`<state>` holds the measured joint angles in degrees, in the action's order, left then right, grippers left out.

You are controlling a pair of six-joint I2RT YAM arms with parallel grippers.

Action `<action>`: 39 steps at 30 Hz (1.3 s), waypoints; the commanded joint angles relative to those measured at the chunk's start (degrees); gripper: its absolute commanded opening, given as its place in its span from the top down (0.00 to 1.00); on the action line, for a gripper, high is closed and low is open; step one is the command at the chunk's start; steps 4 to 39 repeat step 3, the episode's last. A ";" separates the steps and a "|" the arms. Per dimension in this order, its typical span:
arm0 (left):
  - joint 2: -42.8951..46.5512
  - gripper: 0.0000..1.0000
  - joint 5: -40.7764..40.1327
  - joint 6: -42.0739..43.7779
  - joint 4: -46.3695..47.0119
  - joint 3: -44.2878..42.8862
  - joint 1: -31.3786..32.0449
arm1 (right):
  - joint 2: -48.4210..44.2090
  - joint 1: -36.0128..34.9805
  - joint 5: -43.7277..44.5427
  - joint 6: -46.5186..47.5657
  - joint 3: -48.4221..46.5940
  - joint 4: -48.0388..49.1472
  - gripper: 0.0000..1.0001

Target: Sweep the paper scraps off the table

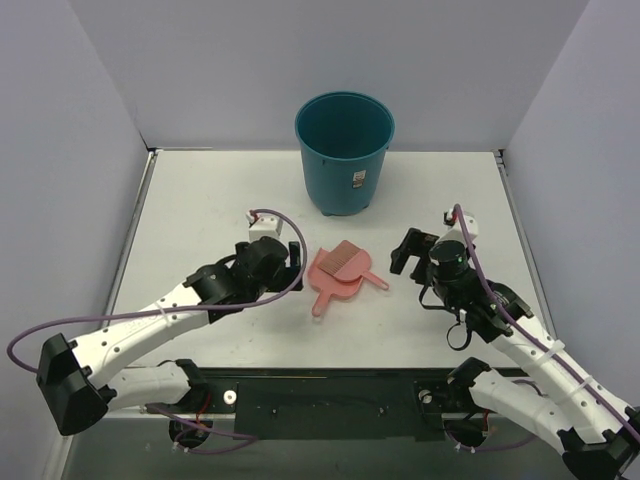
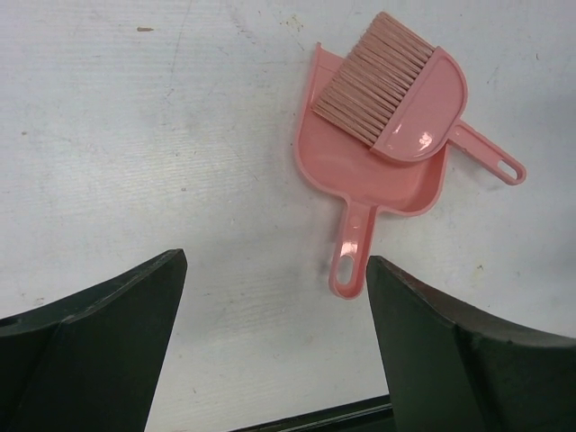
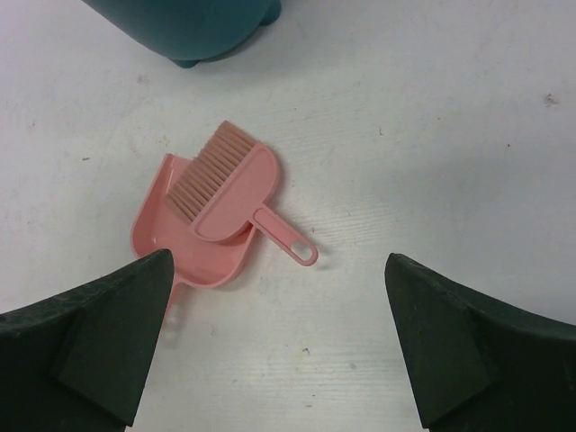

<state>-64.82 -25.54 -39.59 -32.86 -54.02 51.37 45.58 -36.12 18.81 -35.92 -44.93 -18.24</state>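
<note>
The brush (image 1: 347, 258) lies on the dustpan (image 1: 322, 274) mid-table (image 1: 200, 200), near the bin (image 1: 343, 150). The left gripper (image 1: 293, 255) and right gripper (image 1: 404, 250) flank it, jaws apart and empty. Tiny dark specks (image 2: 144, 29) are too small to identify.

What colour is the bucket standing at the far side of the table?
The bucket is teal, a dark blue-green. The top external view shows it best.

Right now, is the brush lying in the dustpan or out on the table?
In the dustpan: the pink brush lies on it, bristles over its tray, handle sticking out past its rim.
</note>
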 commanded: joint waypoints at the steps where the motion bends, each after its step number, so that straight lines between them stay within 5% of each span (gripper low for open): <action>1: 1.71 0.07 -1.35 0.48 1.66 -0.30 -0.14 | -0.05 -0.36 2.81 1.38 -1.30 -1.01 0.02; 39: 1.54 0.03 -1.44 0.57 1.66 -0.65 -0.22 | -0.23 -0.36 3.08 1.73 -1.57 -1.45 0.02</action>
